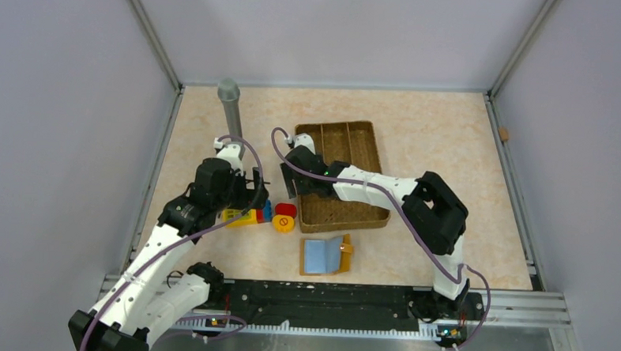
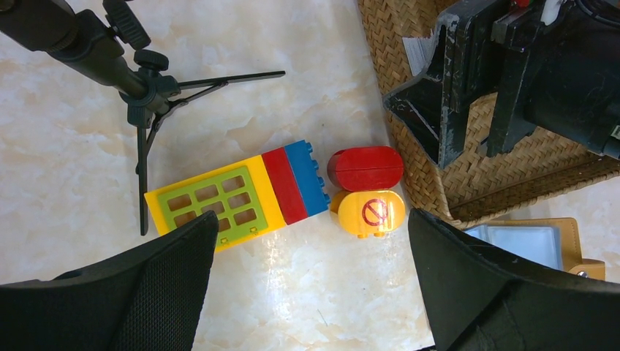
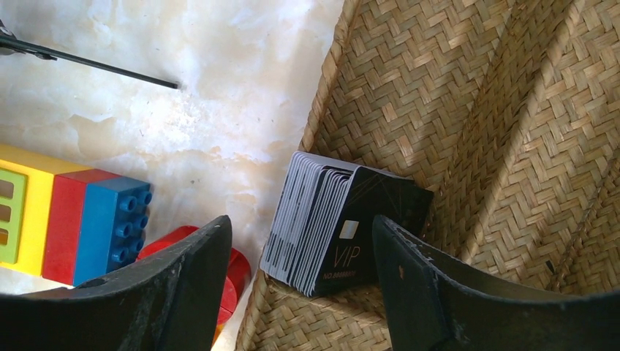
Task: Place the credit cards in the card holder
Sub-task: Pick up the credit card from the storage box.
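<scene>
Plainly, one card holder (image 1: 325, 255) lies open on the desk (image 1: 451, 150), light blue inside facing up, just in front of the one woven tray (image 1: 381, 159). One stack of credit cards (image 3: 336, 223) stands on edge in the tray, about midway along its left wall, with a black card marked VIP on its outer face. The cards are packed too tightly to count. Beside the tray lie three toy pieces: one yellow, red and blue block (image 2: 234, 197), one red capsule (image 2: 365, 167) and one yellow capsule (image 2: 368, 212), the two capsules touching. One small black tripod (image 2: 146, 95) stands behind them. The right jaws are spread wide and grip nothing. In the right wrist view the card stack shows between them, but whether they touch it cannot be told. The left jaws are likewise wide apart and empty, above the desk near the capsules. The card holder lies apart from the right jaws, outside the tray's near wall. In the left wrist view it shows just beside one finger of the left jaws.
</scene>
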